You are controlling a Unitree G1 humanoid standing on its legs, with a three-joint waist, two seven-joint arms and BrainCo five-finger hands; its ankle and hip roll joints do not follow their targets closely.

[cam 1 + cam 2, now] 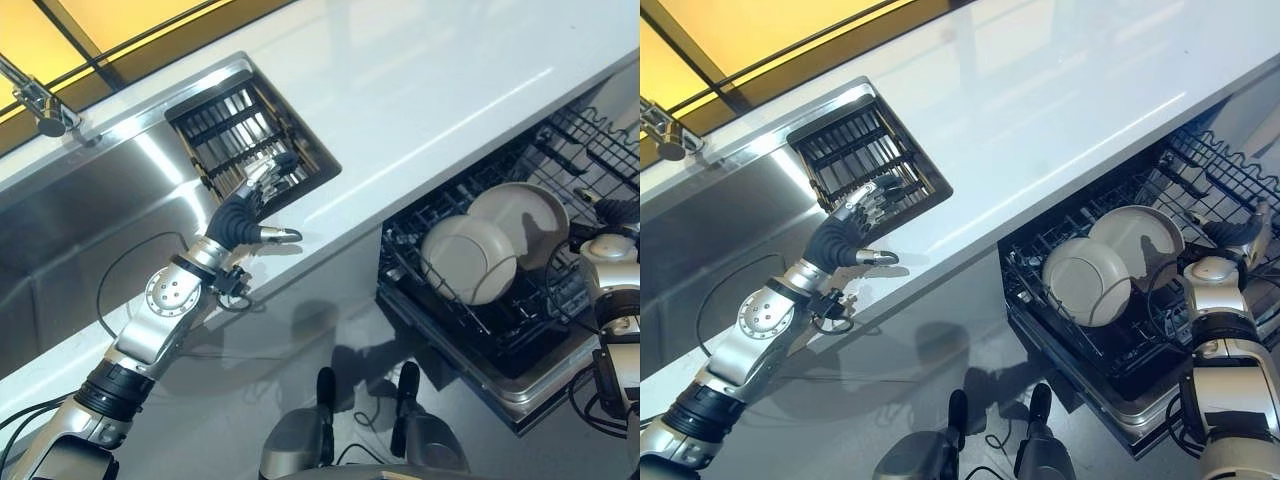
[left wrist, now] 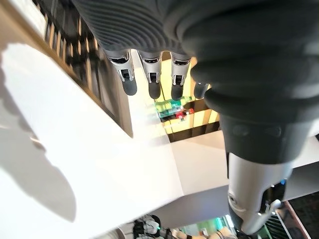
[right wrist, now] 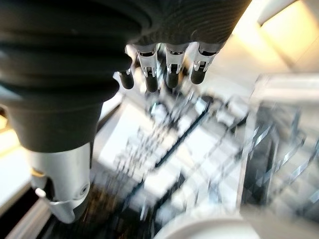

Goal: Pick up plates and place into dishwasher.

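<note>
So, left hand (image 1: pixel 243 212) empty, fingers relaxed over sink rack (image 1: pixel 240 135); right hand (image 3: pixel 164 64) loose above dishwasher rack (image 1: pixel 500 320). Two plates (image 1: pixel 468 260) already slotted. Advice: reach slow, grip rim.

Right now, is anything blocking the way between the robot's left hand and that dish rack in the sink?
Nothing visible. The left hand hangs open at the edge of the dark dish rack, and no plate shows in it. Two plates already stand in the dishwasher.
</note>
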